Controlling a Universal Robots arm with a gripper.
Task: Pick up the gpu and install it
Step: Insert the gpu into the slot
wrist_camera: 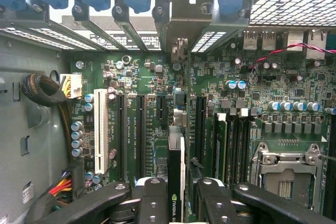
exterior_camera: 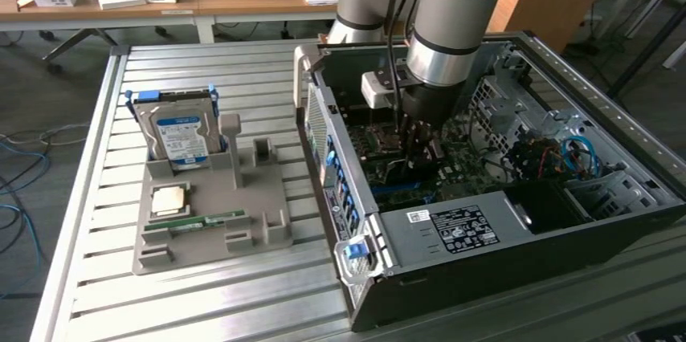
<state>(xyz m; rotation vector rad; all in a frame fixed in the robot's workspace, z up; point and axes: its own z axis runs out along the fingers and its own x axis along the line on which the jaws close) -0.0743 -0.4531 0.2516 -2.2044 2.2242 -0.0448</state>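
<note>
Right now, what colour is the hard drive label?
Label: blue and white, best in exterior view.

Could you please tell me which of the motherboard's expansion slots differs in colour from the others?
The white slot: it is the outermost one, right beside the column of small silvery capacitors. The other slots running parallel to it are all black.

Tool (wrist_camera: 176,196) clamping gpu (wrist_camera: 176,169) edge-on, green motherboard (wrist_camera: 262,87) beneath

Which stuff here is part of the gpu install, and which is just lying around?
In the job: gpu, gripped edge-on by the fingers; motherboard; open computer case.
Lying about: hard drive, memory stick, the grey tray holding both.
</note>
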